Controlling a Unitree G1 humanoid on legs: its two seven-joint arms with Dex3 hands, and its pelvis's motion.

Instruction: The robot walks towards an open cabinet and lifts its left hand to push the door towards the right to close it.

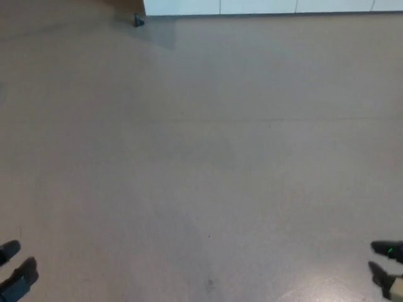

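You are looking down at a wide stretch of bare grey floor (201,163), with only the white bottom edge of the cabinet (271,6) running across the top of the frame, well apart from both hands, so judge the walk as barely begun. The cabinet lies straight ahead and upward in the frame from the left hand (16,272) at the lower left and the right hand (387,267) at the lower right, neither clearly nearer. Both hands are cut off by the frame edges: each grips nothing, fingers apart, while the door itself is out of frame and a small dark object (138,21) at the upper left is too small to identify.
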